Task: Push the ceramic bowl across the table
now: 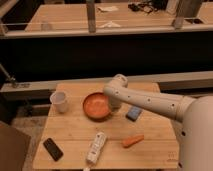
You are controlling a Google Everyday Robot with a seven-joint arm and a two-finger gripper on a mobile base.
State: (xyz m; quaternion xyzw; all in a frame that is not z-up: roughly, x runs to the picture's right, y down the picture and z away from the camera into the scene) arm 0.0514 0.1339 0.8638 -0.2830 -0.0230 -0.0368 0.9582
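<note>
Small bamboo table (75,132), orange-brown bowl (96,106) toward its back middle, white arm (150,102) reaching from right, gripper (115,104) with jaws closed on the bowl's right rim, white cup (59,101) left, carrot (132,141) and phone (53,149) in front.

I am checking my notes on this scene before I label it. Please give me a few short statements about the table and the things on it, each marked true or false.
1. The ceramic bowl stands between the white cup and the gripper. True.
2. The gripper is at the side of the bowl that faces the cup. False: it is at the opposite side, toward the blue object, with its fingers closed on the rim.
3. The carrot lies inside the bowl. False: it lies on the table, nearer the front edge than the bowl.
4. A dark phone lies near the front corner of the table on the cup's side. True.
</note>
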